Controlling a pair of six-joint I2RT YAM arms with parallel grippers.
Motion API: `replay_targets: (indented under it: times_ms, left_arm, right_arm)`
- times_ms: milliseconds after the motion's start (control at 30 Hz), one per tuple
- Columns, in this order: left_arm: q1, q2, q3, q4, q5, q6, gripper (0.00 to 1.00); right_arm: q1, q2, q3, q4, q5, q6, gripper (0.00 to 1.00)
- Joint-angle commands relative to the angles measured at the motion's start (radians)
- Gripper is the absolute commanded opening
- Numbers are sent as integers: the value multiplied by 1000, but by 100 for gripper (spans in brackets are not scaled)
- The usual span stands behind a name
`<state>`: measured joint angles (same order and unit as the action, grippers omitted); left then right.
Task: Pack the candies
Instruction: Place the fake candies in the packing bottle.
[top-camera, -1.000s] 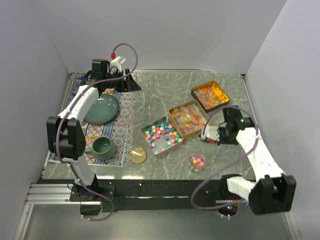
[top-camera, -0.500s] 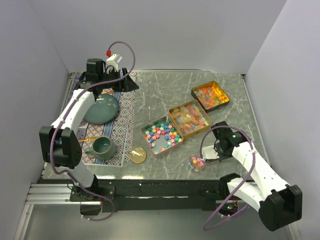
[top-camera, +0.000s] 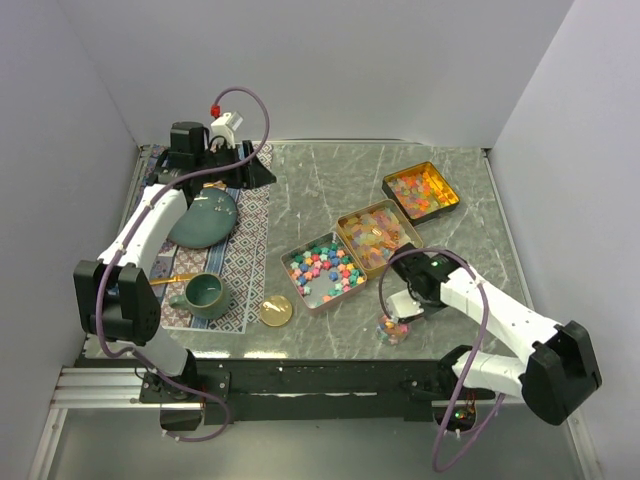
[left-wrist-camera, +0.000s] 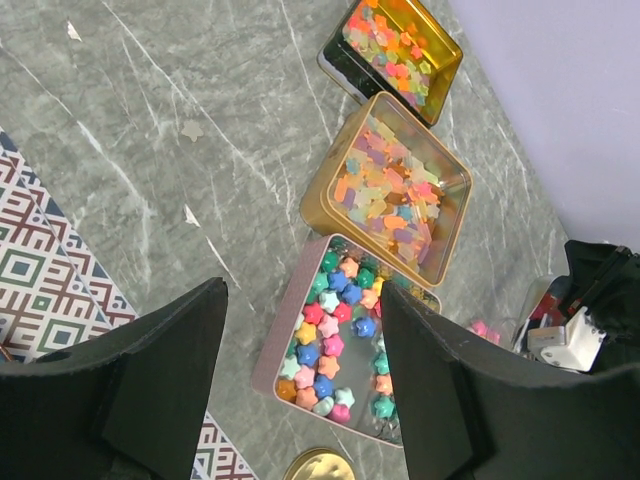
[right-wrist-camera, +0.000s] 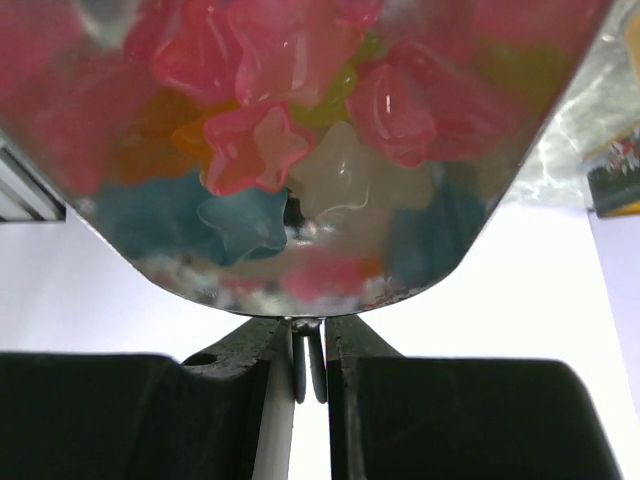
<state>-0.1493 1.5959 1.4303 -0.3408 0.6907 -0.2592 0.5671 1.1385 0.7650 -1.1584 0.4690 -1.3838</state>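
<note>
L claw (top-camera: 243, 172) spread wide, empty, over far-left patterned mat (top-camera: 250, 245). Candies (top-camera: 323, 270) heaped in three tins (top-camera: 287, 262) mid-counter (top-camera: 330, 190). R claw (top-camera: 402, 310) clenched on clear container (top-camera: 393, 327) edge, front-right; more star candies inside.

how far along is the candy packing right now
Done: the small clear container already holds some candies. In hand: the right end effector is pinched shut on its thin edge, while the left end effector hangs open at the back. Left: the three tins still hold candies, and the gold lid lies apart, not on the container.
</note>
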Motion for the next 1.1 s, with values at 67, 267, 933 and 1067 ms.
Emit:
replay_targets:
  times_ms: [67, 267, 933, 1067]
  left_arm:
    - [2, -56, -24, 62, 15, -31, 68]
    - [4, -68, -36, 95, 32, -64, 68]
    - [2, -51, -34, 149, 62, -167, 68]
    - [2, -53, -48, 166, 69, -184, 68]
  right_arm:
    - [70, 9, 45, -112, 154, 78, 0]
    - [100, 18, 57, -168, 220, 86, 0]
    - [229, 66, 86, -285, 329, 178, 0]
    - [238, 73, 92, -284, 335, 178, 0]
